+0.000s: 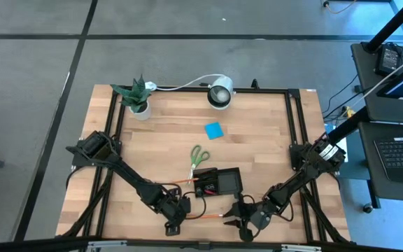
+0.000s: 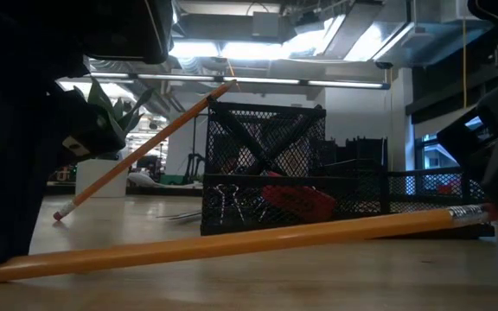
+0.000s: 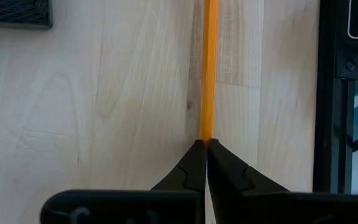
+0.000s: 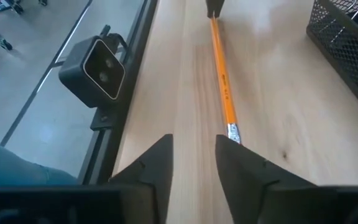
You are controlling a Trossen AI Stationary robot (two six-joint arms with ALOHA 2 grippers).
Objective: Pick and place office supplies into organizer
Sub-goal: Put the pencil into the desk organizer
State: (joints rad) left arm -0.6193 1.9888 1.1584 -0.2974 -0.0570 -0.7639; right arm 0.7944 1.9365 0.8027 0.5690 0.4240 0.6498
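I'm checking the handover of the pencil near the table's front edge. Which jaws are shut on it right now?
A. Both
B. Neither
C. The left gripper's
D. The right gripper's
C: in the left wrist view the left gripper is pinched shut on the tip of the orange pencil, while the right gripper stands open at its eraser end.

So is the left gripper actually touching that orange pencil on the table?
Touching. The left wrist view shows the left gripper shut, its fingertips pinching the end of the orange pencil, with no gap between them.
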